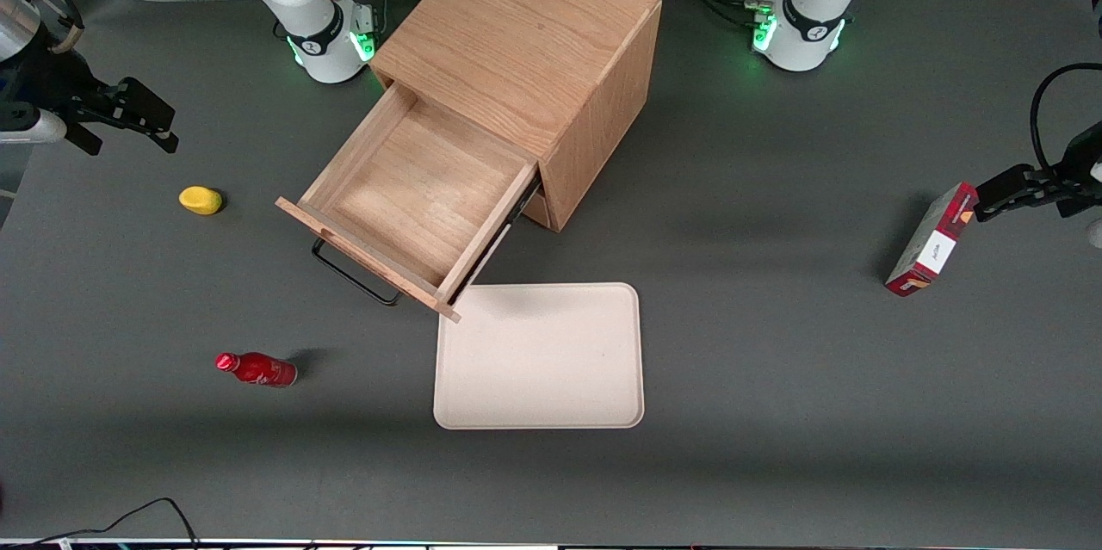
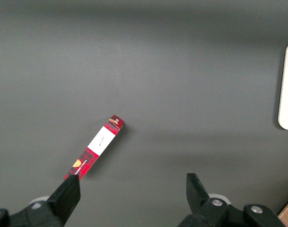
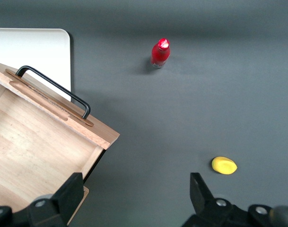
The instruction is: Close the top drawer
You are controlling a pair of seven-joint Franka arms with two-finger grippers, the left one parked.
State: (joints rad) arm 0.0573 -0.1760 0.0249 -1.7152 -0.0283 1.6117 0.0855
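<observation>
**Top drawer stood open, gripper apart**

The gripper (image 1: 129, 124) hung over the worktop's (image 1: 775, 412) working-arm end — fingers (image 3: 70, 191) spread wide, holding nothing. The top drawer (image 1: 413, 188) was pulled far out of the cabinet (image 1: 534, 42) — nothing inside it.

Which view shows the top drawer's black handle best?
The right wrist view: the handle runs unobstructed along the top drawer front. The front view only shows it peeking from under the drawer's front edge; the left wrist view misses it entirely. The open end effector hovers near the working arm's table end.
</observation>
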